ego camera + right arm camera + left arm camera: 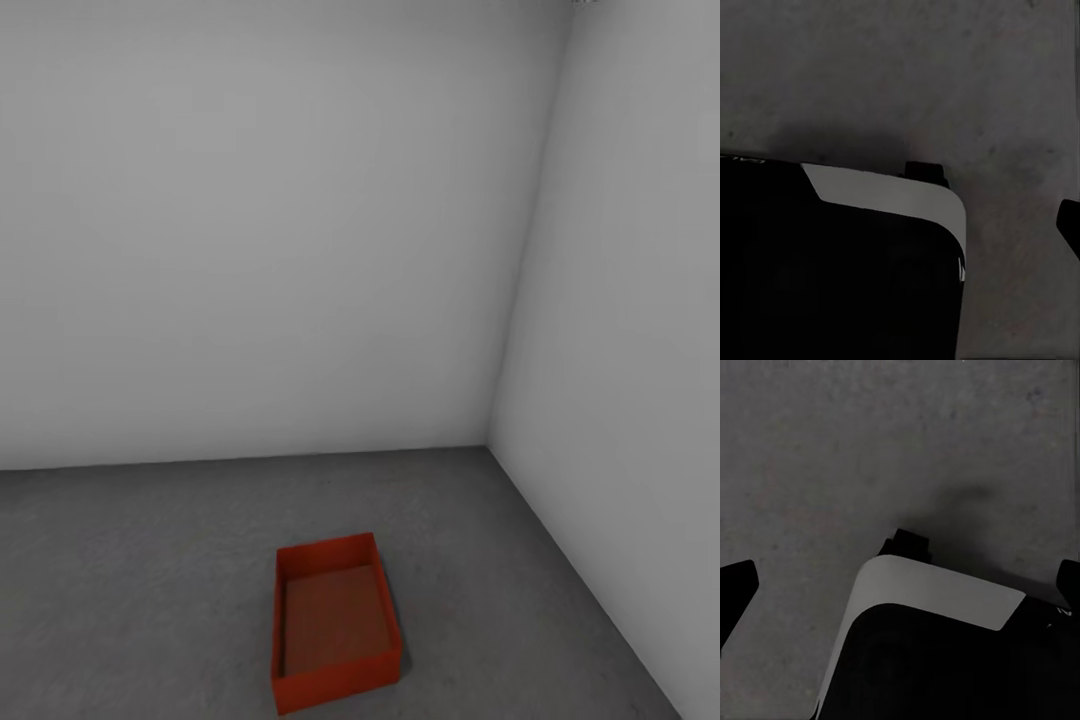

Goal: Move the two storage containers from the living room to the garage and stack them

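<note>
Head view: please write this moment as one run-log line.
place: garage corner | container: one, upright, empty, on floor | stack: not yet

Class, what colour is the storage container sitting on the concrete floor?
Orange-red, inside and out; the storage container shows best in the head view.

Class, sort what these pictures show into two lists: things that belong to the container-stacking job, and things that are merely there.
Belongs to the job:
- orange-red open-topped rectangular plastic bin, empty, standing alone
- dark grey mottled concrete floor beneath it

Merely there:
- plain white-grey walls meeting in a corner
- black-and-white robot base, seen by both wrist cameras
</note>
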`<state>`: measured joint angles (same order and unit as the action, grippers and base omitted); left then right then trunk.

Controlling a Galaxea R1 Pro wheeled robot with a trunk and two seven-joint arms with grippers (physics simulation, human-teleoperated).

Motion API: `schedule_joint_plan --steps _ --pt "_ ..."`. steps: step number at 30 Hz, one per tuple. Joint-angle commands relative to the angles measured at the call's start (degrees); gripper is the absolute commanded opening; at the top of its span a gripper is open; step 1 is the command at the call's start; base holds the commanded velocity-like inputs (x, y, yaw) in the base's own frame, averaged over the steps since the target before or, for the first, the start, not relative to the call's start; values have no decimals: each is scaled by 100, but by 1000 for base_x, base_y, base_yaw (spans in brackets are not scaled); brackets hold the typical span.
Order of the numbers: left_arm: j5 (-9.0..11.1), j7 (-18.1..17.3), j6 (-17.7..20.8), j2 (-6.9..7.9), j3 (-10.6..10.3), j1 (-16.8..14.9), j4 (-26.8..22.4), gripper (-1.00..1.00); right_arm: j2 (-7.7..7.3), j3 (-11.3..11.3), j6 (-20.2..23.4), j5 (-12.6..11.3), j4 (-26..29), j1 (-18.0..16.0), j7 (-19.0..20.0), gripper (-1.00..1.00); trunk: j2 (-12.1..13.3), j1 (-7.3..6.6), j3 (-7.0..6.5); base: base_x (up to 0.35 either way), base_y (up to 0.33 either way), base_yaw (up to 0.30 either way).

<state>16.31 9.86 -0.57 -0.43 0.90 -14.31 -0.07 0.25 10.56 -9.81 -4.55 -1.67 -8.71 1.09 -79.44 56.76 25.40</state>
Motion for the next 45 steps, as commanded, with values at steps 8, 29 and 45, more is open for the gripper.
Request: schedule_joint_plan --steps 8,29,45 --pt "21 16 -10 -1 7 -2 -2 100 -7 4 -34 -104 -18 -8 -15 100 -3 0 -14 0 0 -271" --pt "19 7 -13 -17 6 -2 -2 100 -8 16 -28 -99 -18 -8 -46 100 -3 0 -70 0 0 -283" --pt "-51 7 -13 76 -35 -2 -59 100 8 24 -30 -64 -18 -8 -47 100 -3 0 -113 0 0 -284"
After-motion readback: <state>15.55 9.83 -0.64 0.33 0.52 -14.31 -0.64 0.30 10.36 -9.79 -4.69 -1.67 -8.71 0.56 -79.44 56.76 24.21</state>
